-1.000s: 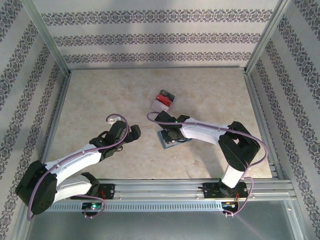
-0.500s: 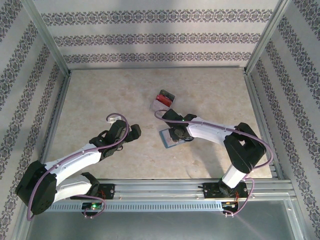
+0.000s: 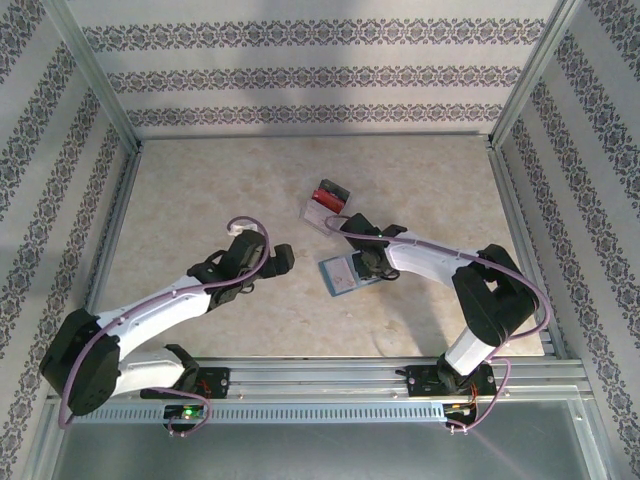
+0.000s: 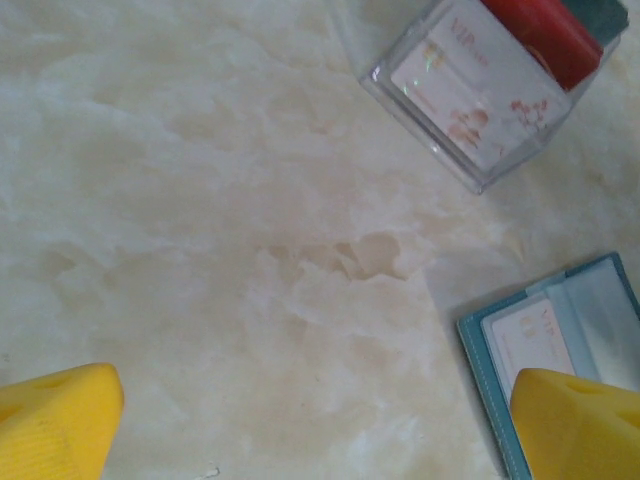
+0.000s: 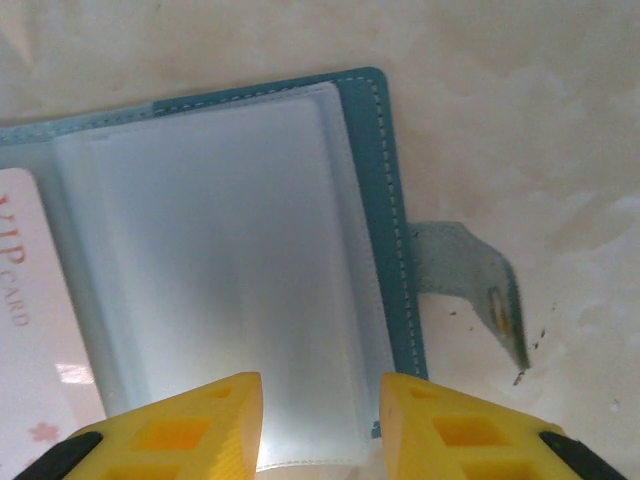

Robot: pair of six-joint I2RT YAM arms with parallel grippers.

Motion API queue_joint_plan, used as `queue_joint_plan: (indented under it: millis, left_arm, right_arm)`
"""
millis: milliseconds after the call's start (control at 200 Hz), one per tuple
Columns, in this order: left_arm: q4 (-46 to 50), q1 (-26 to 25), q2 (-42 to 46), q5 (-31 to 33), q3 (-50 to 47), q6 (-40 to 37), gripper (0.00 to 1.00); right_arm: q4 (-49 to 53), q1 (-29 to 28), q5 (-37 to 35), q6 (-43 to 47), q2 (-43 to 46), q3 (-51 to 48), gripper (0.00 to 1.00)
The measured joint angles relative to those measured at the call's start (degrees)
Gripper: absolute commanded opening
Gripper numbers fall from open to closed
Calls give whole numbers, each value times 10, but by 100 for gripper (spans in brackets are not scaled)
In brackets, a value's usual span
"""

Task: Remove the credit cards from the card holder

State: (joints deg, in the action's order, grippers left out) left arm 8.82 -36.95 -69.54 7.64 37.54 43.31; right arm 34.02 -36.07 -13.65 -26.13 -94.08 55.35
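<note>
Since the earlier frame the left arm has reached forward and to the right, while the right arm has drawn back toward its own side, uncovering most of the card holder (image 3: 343, 274). The holder lies spread open and flat on the worktop (image 3: 200, 190). The left end effector (image 3: 272, 259) hovers with its fingers as far apart as they go and nothing between them. The holder lies just to its right and apart from it. Beyond both, the clear box (image 3: 328, 203) sits near the holder's far side without touching it, with a pale card and something red inside. The open holder's long axis runs roughly left to right across the worktop, slightly tilted. Its left half carries a pale card (image 5: 20, 290) in a clear sleeve. The right half shows a sleeve (image 5: 220, 260) that looks empty, and the closure tab (image 5: 470, 275) sticks out past the right edge. The right end effector (image 5: 320, 425) sits directly over the near edge of that empty sleeve, fingers partly apart and clamping nothing that can be made out. The right arm is therefore the nearer one, but the card lies toward the left arm's side. Any pull will probably need the holder pinned so it does not slide.
</note>
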Motion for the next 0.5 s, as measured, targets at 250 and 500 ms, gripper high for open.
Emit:
queue_joint_plan:
  millis: [250, 500]
  left_arm:
    - [-3, -5, -21, -11, 0, -3, 100]
    - [-4, -5, -21, -13, 5, -9, 100]
  right_arm:
    - [-22, 33, 28, 13, -1, 0, 36]
    - [-55, 33, 84, 10, -21, -13, 33]
